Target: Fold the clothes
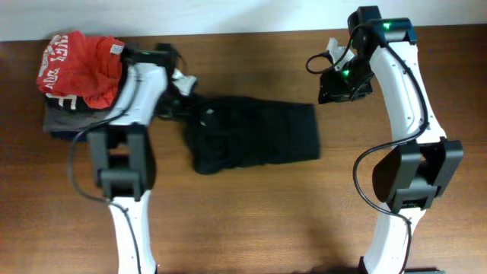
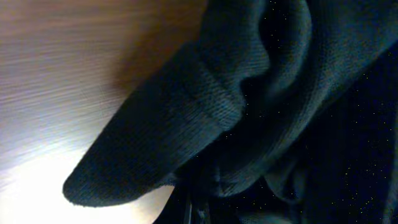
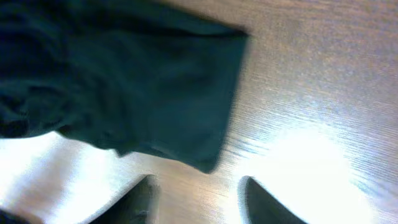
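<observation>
A thick fold of the black clothes (image 2: 205, 106) sits right up against my left wrist view. It bunches down to where the left gripper (image 1: 176, 90) is clamped tight on it, at the garment's far left corner. From overhead I see the rest lying crumpled in a rough rectangle in the middle of the table (image 1: 251, 221), between the arms, with a red shirt (image 1: 80, 65) heaped at the far left. My right gripper (image 3: 199, 202) hangs just off the garment's right edge, jaws parted with only bare wood between them.
</observation>
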`<act>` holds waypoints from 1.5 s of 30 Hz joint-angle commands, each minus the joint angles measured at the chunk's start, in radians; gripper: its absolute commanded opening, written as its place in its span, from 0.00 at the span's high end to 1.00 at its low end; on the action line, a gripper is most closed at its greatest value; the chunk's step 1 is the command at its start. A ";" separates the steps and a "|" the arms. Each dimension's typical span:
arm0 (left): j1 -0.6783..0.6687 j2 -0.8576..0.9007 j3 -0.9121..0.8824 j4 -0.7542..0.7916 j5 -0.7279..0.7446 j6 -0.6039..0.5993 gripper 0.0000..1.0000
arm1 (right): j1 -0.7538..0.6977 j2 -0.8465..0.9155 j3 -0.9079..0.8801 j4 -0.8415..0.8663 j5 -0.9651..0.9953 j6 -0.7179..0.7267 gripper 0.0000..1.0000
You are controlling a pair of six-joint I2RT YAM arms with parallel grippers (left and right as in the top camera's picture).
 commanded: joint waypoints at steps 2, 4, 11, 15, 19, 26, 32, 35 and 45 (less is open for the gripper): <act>0.045 -0.146 0.003 0.000 -0.066 0.043 0.99 | 0.005 0.001 -0.098 0.086 -0.117 0.003 0.96; 0.039 -0.146 0.003 -0.002 -0.065 0.043 0.99 | 0.015 0.001 -0.188 0.175 -0.226 0.006 0.96; 0.011 -0.146 0.003 0.003 -0.073 0.043 0.99 | 0.109 0.002 -0.524 0.638 -0.418 0.140 0.96; 0.011 -0.148 0.007 -0.009 -0.072 0.043 1.00 | 0.142 0.002 -0.663 0.853 -0.375 0.302 0.96; 0.010 -0.148 0.060 -0.052 -0.070 0.042 1.00 | 0.138 0.002 -0.761 0.987 -0.349 0.386 0.96; -0.099 -0.148 0.219 -0.141 -0.068 0.042 0.99 | 0.140 0.068 -0.776 1.040 -0.317 0.456 0.96; -0.256 -0.148 0.242 -0.097 -0.069 0.027 0.99 | 0.140 0.090 -0.776 1.054 -0.322 0.472 0.96; -0.336 -0.147 0.242 -0.034 -0.069 -0.021 0.99 | 0.140 0.090 -0.776 1.053 -0.325 0.472 0.96; -0.465 -0.130 0.242 0.066 -0.103 -0.068 0.99 | 0.138 0.090 -0.776 1.058 -0.371 0.470 0.96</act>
